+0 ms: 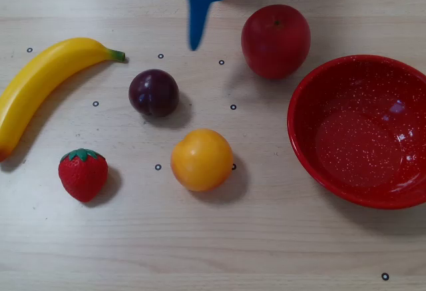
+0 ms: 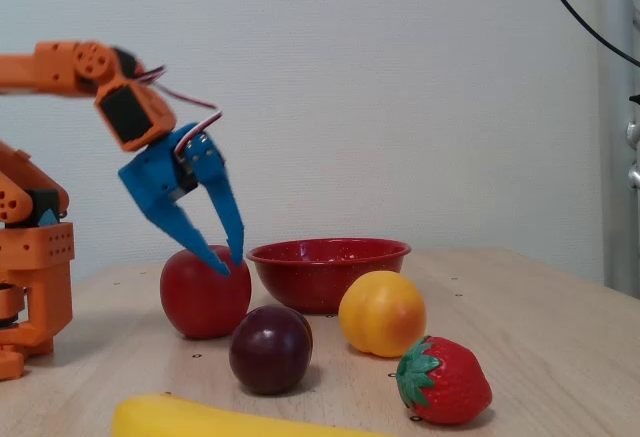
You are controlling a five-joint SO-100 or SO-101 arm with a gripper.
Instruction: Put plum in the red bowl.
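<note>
The plum (image 1: 154, 92) is a small dark purple fruit lying on the wooden table left of centre in the overhead view; in the fixed view the plum (image 2: 270, 349) sits in front of the apple. The red bowl (image 1: 359, 138) with white speckles stands at the right with nothing in it, and in the fixed view the red bowl (image 2: 328, 272) is behind the fruit. My blue gripper (image 1: 194, 46) hangs at the top edge, above and apart from the plum. In the fixed view the gripper (image 2: 230, 263) points down over the apple's top, tips together, holding nothing.
A red apple (image 1: 275, 41) lies between the gripper and the bowl. An orange fruit (image 1: 202, 159) sits just below the plum, a strawberry (image 1: 82, 174) at lower left, a banana (image 1: 46, 78) along the left. The orange arm base (image 2: 35, 287) stands at the fixed view's left.
</note>
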